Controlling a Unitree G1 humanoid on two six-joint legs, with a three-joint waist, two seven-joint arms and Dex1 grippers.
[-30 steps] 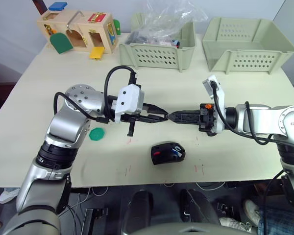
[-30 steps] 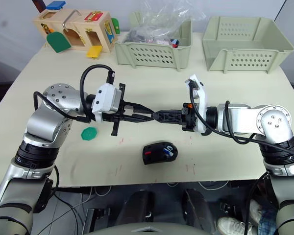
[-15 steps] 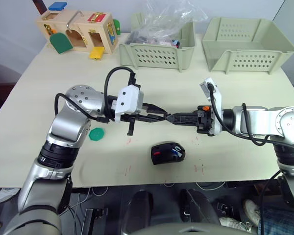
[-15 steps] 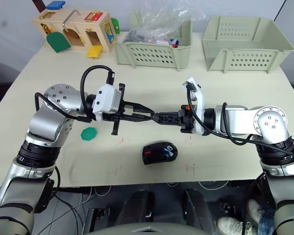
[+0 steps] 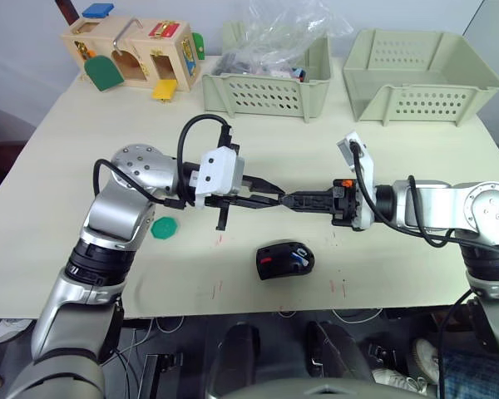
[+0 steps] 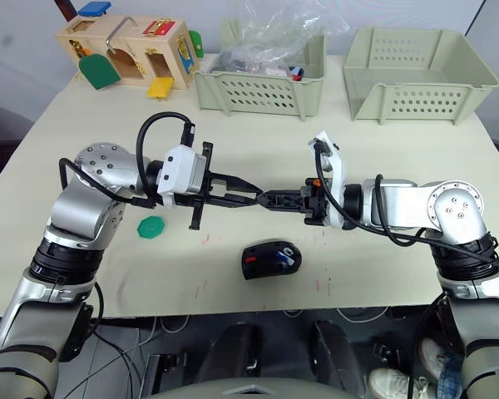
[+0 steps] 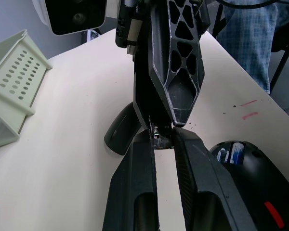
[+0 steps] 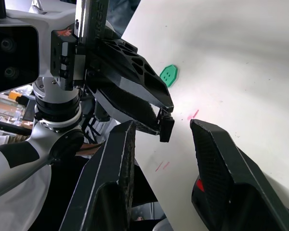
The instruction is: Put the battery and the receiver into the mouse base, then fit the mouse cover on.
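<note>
Sitting on the table: the mouse base (image 5: 284, 260), near the front edge and just below where the two claws meet. It's open side up with the red inside showing.
Battery: the blue-and-white battery (image 7: 229, 155) looks like it's already seated in the base, so I'd say that half is done.
Receiver: the tiny black receiver (image 8: 166, 129) is up in the air, above and a bit behind the base.
Left claw: the left claw (image 7: 161, 137) has its fingers pinched together on the receiver, right at the very tips.
Why it's held that way: my guess is a handover, with the small part held out at the tip so the other arm has room to grab it.
Right claw: the right claw (image 5: 293, 199) points straight at the left one, tip to tip. Its fingers are spread apart on either side of the receiver and aren't gripping it yet.
Next bit: it probably needs to close gently, since a piece this small could easily slip.
Table: the table (image 5: 416, 166) also has a green token (image 5: 163, 227) by the left arm, well away from the action.
</note>
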